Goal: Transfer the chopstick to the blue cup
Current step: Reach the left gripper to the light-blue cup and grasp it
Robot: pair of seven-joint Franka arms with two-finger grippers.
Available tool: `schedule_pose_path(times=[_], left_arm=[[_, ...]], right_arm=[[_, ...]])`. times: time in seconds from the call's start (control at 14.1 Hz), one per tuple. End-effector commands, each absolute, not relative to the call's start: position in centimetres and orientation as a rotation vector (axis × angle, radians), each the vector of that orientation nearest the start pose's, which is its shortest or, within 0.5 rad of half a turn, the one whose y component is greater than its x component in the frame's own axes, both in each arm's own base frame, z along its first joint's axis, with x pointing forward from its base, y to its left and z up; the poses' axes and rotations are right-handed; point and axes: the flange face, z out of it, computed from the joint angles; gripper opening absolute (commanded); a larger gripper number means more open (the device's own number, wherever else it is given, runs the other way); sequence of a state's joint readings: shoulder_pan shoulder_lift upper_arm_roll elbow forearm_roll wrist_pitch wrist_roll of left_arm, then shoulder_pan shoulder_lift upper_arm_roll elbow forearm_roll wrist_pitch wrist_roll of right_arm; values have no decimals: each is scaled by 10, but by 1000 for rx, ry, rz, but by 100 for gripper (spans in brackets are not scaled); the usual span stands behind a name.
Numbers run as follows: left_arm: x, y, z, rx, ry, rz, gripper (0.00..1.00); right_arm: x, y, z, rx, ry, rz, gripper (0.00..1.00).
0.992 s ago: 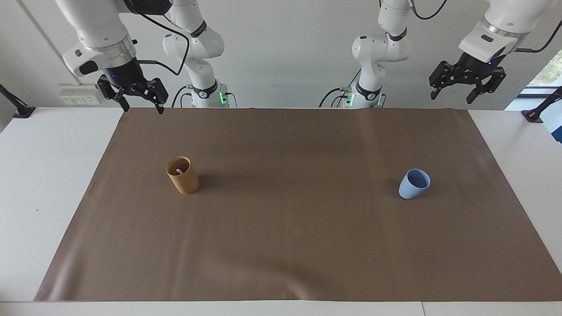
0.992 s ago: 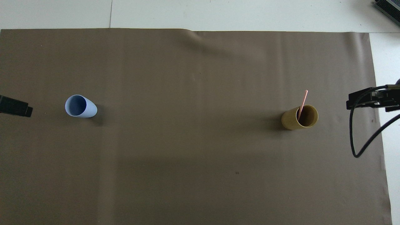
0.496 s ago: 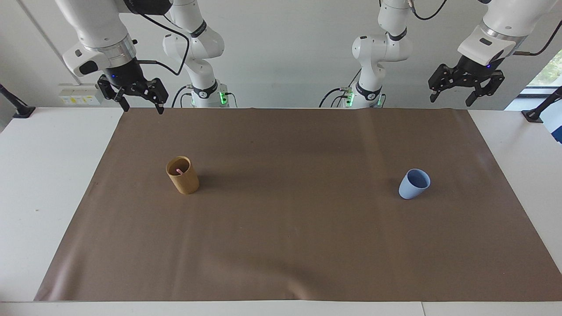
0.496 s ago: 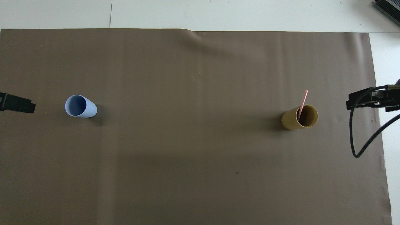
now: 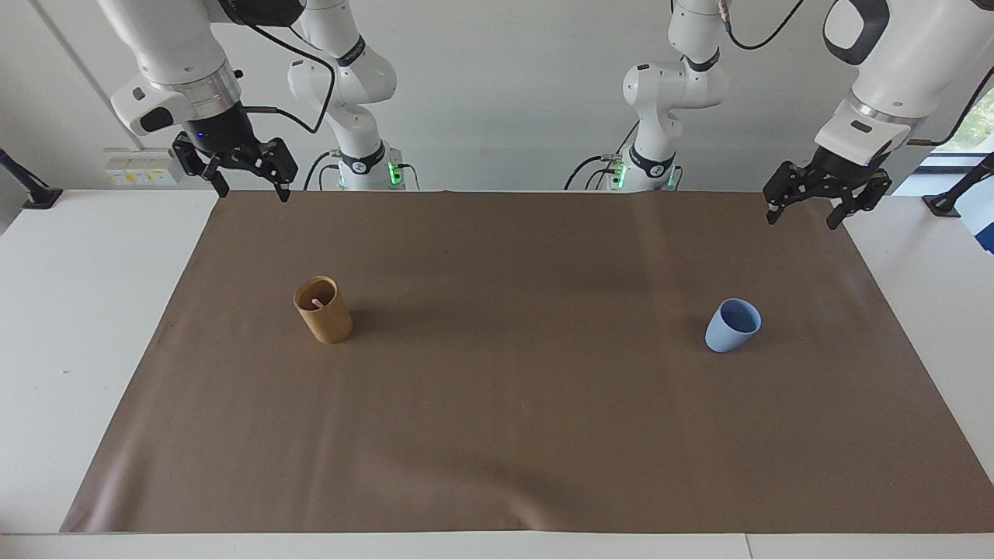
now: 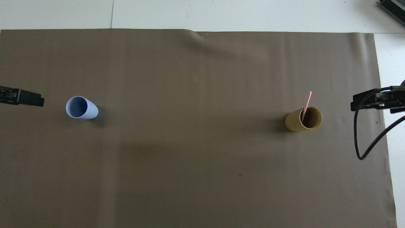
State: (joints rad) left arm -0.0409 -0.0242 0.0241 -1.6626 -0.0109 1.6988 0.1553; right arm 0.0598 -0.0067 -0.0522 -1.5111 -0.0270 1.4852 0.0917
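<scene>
Brown paper mat (image 5: 512,419) covers most of the white table (image 5: 78,326). Tan cup (image 5: 324,310) stands upright on the mat toward the right arm's end. One pale pink chopstick (image 6: 306,103) sits in it, leaning against the rim, its upper part sticking out above the cup; in the facing view only the pink tip (image 5: 315,301) shows inside the mouth. Blue cup (image 5: 732,325) stands on the mat toward the left arm's end, well apart from the tan cup, about as far from the robots as the tan cup. Nothing visible inside it.

Left gripper (image 5: 803,214) hangs in the air over the mat's edge at the left arm's end; fingers spread wide, holding nothing. Right gripper (image 5: 251,192) hangs in the air over the mat's edge at the right arm's end; fingers likewise spread apart, empty. Neither gripper touches a cup.
</scene>
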Motion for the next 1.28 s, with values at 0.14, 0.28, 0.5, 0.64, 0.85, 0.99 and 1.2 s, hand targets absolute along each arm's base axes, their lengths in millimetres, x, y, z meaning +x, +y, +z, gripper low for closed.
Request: schedule_pose_path(times=[0.14,0.28,0.5,0.64,0.85,0.99,1.2], left_arm=[[568,3,545,-3142,297,-110,100],[583,10,515,-3158,310,-88,100],[605,11,473,-3181,315,-107,100],[614,17,448,-3181,297,-104,100],[609,32,419,-3182,304,-66,100],[605,35,406,-3179,307,-73,100],[609,33,381,-3174,308,-86,100]], right_arm=[[539,-3,650,-3146,119,31,100],[539,-3,650,-3146,117,31,100],[539,-3,649,-3146,119,33,100],[539,-3,650,-3146,119,31,100],[539,-3,649,-3146,119,33,100],[539,-3,649,-3146,119,33,100],[539,-3,650,-3146,117,31,100]])
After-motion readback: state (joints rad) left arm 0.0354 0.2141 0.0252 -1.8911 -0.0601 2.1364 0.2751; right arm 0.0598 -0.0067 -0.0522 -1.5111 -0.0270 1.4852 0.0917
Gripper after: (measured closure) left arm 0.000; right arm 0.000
